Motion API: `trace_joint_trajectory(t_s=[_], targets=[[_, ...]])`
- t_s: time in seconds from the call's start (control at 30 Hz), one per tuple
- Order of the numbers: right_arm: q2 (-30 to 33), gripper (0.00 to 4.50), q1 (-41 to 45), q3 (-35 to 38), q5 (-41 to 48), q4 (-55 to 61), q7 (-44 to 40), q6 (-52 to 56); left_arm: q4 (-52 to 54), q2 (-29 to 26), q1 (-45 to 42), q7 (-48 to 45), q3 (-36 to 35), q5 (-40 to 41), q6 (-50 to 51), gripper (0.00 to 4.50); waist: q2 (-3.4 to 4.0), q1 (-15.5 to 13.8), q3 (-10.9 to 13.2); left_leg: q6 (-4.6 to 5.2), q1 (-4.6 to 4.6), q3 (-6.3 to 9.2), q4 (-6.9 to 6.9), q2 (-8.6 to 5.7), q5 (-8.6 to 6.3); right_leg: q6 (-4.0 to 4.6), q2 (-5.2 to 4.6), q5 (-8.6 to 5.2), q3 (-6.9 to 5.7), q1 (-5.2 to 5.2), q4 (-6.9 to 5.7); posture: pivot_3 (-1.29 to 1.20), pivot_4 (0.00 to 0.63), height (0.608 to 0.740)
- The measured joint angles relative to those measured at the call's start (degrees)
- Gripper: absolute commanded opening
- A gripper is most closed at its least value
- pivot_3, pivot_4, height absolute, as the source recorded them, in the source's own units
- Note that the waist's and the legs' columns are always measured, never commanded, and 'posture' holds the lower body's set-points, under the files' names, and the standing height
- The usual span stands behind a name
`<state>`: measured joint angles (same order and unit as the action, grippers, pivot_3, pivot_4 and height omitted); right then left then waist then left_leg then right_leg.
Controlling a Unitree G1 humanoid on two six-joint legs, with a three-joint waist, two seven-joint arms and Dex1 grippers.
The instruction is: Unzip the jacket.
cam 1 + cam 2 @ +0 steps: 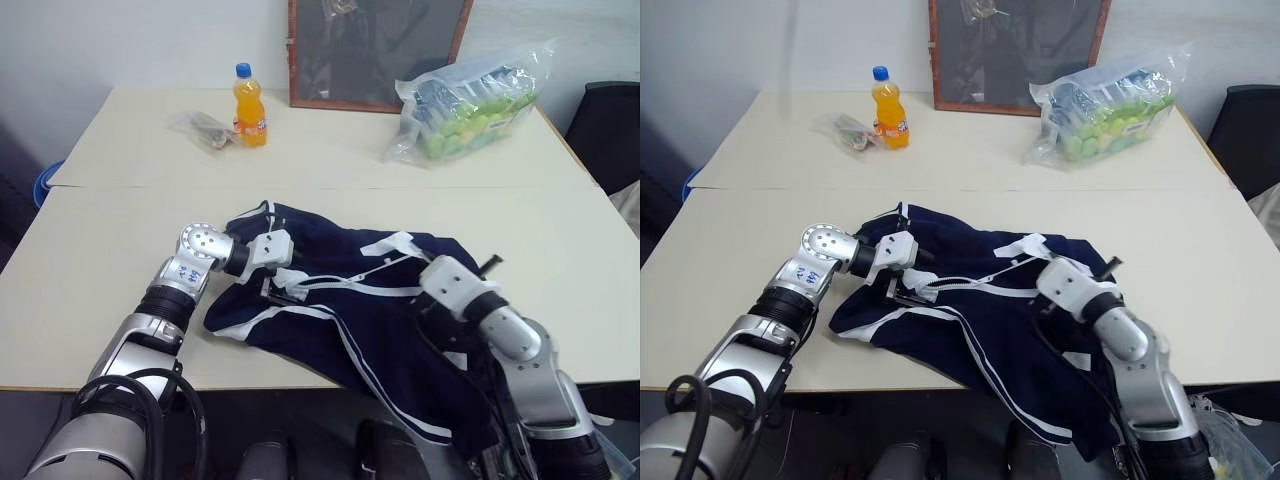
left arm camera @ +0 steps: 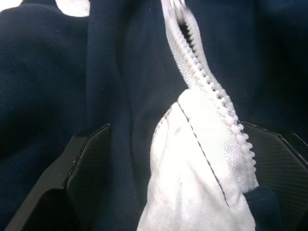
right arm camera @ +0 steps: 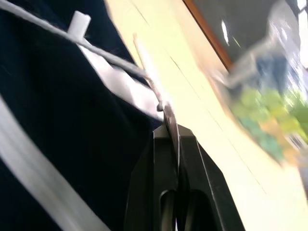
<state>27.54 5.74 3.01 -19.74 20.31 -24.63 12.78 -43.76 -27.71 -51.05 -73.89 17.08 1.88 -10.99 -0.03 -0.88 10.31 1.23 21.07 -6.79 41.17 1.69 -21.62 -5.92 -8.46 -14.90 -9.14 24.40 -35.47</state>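
Observation:
The navy-blue jacket (image 1: 370, 310) with white stripes lies crumpled on the near table, one part hanging over the front edge. My left gripper (image 1: 280, 285) is open at the jacket's left end. In the left wrist view the white zipper (image 2: 207, 86) and pale lining run between its black fingers (image 2: 86, 168), with dark fabric on both sides. My right gripper (image 1: 490, 265) is at the jacket's right side, pointing away over the table. In the right wrist view its fingers (image 3: 163, 159) are shut on a thin zipper pull (image 3: 169, 115), from which a taut white line leads back across the fabric.
On the far table stand an orange drink bottle (image 1: 250, 106), a small wrapper (image 1: 205, 130) and a clear plastic bag of green items (image 1: 470, 105). A framed dark board (image 1: 375, 50) leans on the wall. A black chair (image 1: 610, 130) stands at the right.

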Motion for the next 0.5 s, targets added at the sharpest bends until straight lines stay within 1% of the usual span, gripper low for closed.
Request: trace_joint_trajectory(t_s=[0.13, 0.23, 0.37, 0.43, 0.5], targets=[[3.8, 0.02, -2.0, 9.2, 2.5, -0.4, 0.5, 1.1, 0.0, 0.1, 0.1, 0.1, -0.2, 0.0, -0.2, 4.5, 0.0, -0.2, 0.0, 0.0, -0.01, 0.0, -0.02, 0.0, 0.0, 0.0, 0.0, 0.0, 0.0, 0.0, 0.0, 0.0, 0.15, 0.74], [6.9, 0.02, -4.3, 15.2, 4.0, -2.9, 0.5, 1.0, 0.1, 0.0, 0.3, 0.2, -0.4, 0.0, -0.2, 4.5, -0.01, -0.1, 0.0, 0.0, -0.04, -0.02, -0.04, 0.0, 0.0, 0.0, 0.0, 0.0, 0.02, 0.0, 0.01, 0.0, 0.15, 0.74], [12.7, 0.02, -5.5, 22.5, 7.6, -12.3, 0.3, -1.7, 0.4, 0.0, 1.0, 0.4, -0.8, 0.0, -0.2, 4.5, 0.07, 0.0, -0.1, 0.01, -0.1, -0.07, -0.1, 0.0, 0.01, 0.0, 0.0, 0.0, 0.06, 0.0, 0.01, 0.0, 0.15, 0.74], [14.3, 0.02, -5.3, 24.5, 8.4, -15.1, 0.3, -1.8, 0.4, 0.0, 1.1, 0.4, -0.9, 0.0, -0.2, 4.5, 0.08, 0.0, -0.1, 0.02, -0.12, -0.09, -0.12, 0.0, 0.01, 0.0, -0.01, 0.0, 0.08, -0.01, 0.01, 0.0, 0.15, 0.74], [17.3, 0.02, -3.2, 27.6, 11.4, -22.9, 0.1, -2.7, 0.5, -0.1, 1.4, 0.4, -1.0, 0.0, -0.2, 4.5, 0.09, 0.2, -0.1, 0.03, -0.2, -0.1, -0.14, 0.0, 0.02, 0.0, -0.01, 0.0, 0.09, -0.06, 0.02, 0.0, 0.15, 0.74]])
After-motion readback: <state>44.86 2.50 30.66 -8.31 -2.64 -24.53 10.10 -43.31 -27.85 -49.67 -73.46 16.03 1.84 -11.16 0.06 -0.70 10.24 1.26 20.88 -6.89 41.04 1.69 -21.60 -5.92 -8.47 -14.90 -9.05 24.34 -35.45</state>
